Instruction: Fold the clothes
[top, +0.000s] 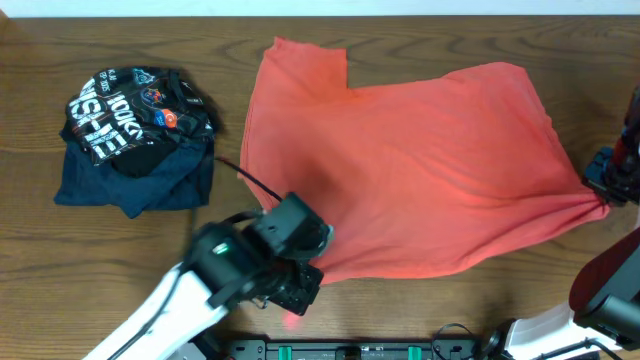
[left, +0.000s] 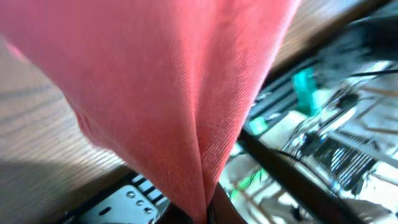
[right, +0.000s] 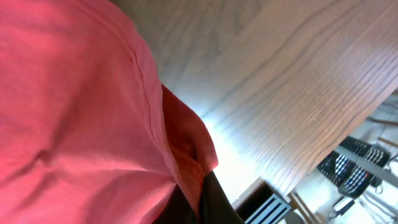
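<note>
Orange-red T-shirt (top: 400, 170) — tight in closed left gripper (top: 300, 288), closed right gripper (top: 604, 190) — jaws mostly hidden

Overhead: left gripper (top: 298, 290) was blurred, its jaws hidden under its own body; right gripper (top: 605, 192) was partly cut off by the right edge. Wrist views: orange-red cotton T-shirt (left: 168, 93) covered both sets of jaws, with the dark tips cut by the bottom edges. White lettering on the crumpled black garment (top: 130, 110) was unreadable; the navy blue garment (top: 150, 188) lay mostly beneath it.

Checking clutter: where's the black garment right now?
Overhead view, left side: black garment lies atop the navy garment, left of the orange-red T-shirt, apart from it.
</note>
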